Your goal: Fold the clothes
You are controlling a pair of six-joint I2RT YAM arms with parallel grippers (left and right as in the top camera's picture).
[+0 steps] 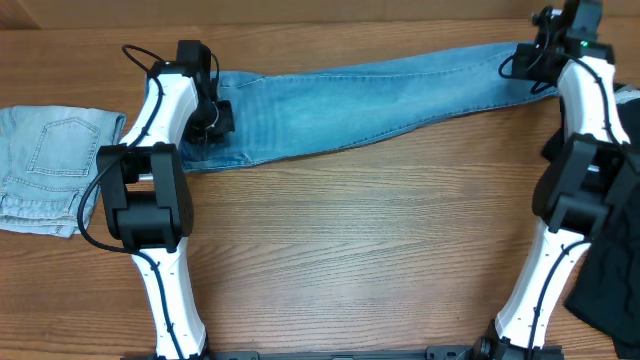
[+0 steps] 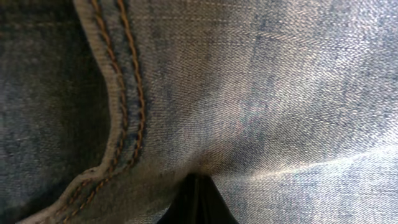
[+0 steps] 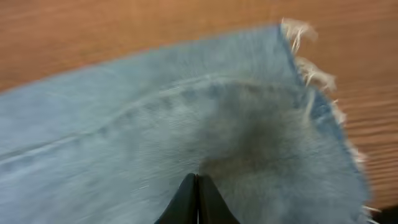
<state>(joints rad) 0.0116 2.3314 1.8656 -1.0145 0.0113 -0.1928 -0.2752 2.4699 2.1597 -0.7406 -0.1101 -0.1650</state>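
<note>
The clothes, medium-blue denim jeans [image 1: 380, 95], lie stretched long across the far side of the table. My left gripper [image 1: 215, 115] is at their left, wider end. In the left wrist view it [image 2: 198, 177] is shut, with denim [image 2: 267, 93] puckering into its tips beside an orange-stitched seam [image 2: 121, 81]. My right gripper [image 1: 535, 65] is at the far right end of the leg. In the right wrist view it [image 3: 198, 176] is shut with its tips above the fabric [image 3: 124, 137], a little inside the frayed hem [image 3: 311, 68].
A folded pair of paler light-blue jeans [image 1: 50, 170] lies at the left edge of the table. A black garment [image 1: 615, 270] lies at the right edge behind the right arm. Bare wooden tabletop [image 1: 360, 250] spans the near half between the two arm bases.
</note>
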